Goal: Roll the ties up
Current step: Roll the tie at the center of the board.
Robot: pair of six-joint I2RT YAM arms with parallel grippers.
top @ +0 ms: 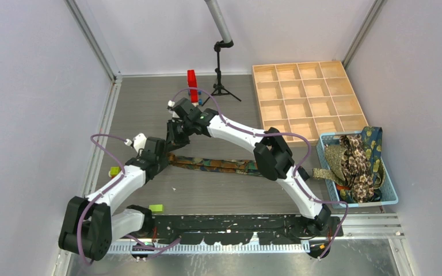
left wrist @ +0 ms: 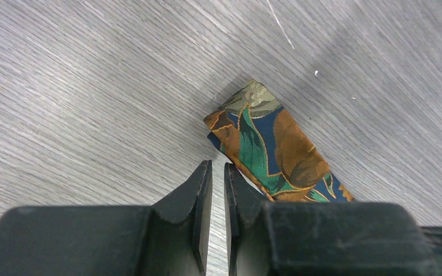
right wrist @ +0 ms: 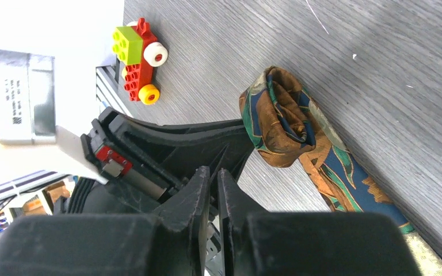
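One tie, navy with orange and teal leaves, lies stretched across the middle of the table. Its left end is wound into a small loose roll, which shows flat-topped in the left wrist view. My left gripper is shut and empty, its tips on the table right against the roll's near side. My right gripper hovers just behind the roll, shut with nothing between its fingers. More ties are heaped in a light blue basket on the right.
A wooden compartment tray sits at the back right. A small tripod and a red object stand at the back centre. A toy brick car and a green brick lie near the left arm.
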